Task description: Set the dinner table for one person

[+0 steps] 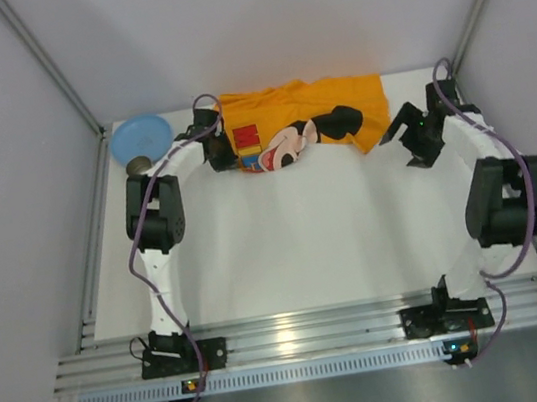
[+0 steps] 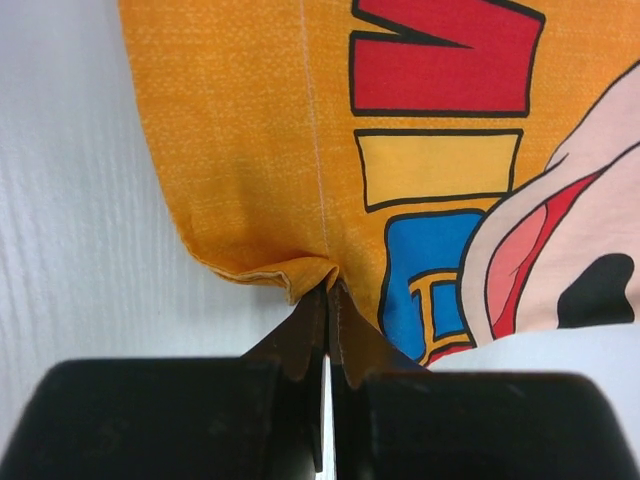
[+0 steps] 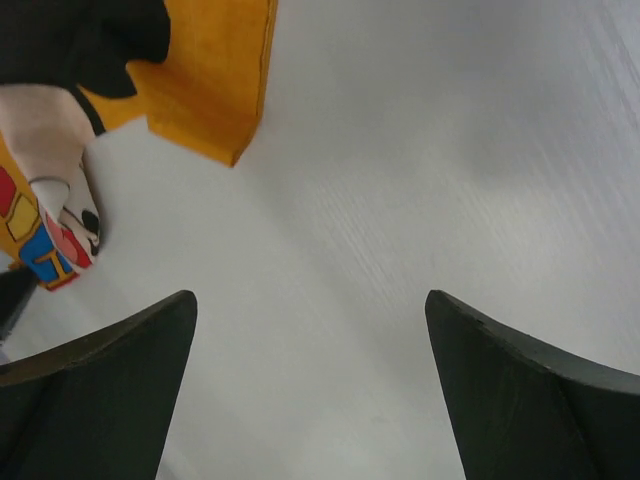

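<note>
The left pincer [image 2: 328, 292] is gripping a puckered hem of the orange Mickey Mouse cloth [image 2: 250, 150], which is lying crumpled along the far side of the white table [image 1: 306, 246] stretching beneath both arms. The right pincer [image 3: 310, 320] is hanging released, jaws wide apart, over bare table beside the cloth's right end. A blue plate [image 1: 141, 136] is sitting far left.

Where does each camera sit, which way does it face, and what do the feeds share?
Top external: high behind the robot, looking down on the dinner table, orange cloth and blue dish; left arm, right arm and their bases show.
Left wrist: on the left hand, looking along its shut fingers pinching the cloth's hem.
Right wrist: on the right hand, looking down between its open fingers at bare table, cloth corner upper left.
Shared: all three show the cloth.
</note>
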### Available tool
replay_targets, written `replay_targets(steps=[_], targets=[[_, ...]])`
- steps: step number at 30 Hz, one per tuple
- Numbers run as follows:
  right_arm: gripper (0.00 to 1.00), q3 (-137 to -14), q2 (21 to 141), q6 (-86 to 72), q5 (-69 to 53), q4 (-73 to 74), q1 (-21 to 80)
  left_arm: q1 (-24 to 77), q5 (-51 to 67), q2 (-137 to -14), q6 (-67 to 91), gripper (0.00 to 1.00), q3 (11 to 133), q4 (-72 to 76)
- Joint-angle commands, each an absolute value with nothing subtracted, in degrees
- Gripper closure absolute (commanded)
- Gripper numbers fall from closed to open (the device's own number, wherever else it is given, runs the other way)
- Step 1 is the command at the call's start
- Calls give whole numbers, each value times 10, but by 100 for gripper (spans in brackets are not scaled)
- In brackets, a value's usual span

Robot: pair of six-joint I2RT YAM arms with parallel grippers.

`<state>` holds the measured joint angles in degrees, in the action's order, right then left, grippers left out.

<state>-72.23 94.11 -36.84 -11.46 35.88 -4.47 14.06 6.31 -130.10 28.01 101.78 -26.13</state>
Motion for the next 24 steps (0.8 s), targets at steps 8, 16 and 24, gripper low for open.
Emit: replay_targets(steps=[8,16,24], targets=[[8,-801,1186,-553,-254,147,-54,155,147,-1254,238,100,968,-310],[12,-830,1266,-622,-252,96,-20,152,132,-1218,211,100,939,-321],[92,-827,1264,-613,-243,91,-13,127,153,-1218,214,100,944,-323]])
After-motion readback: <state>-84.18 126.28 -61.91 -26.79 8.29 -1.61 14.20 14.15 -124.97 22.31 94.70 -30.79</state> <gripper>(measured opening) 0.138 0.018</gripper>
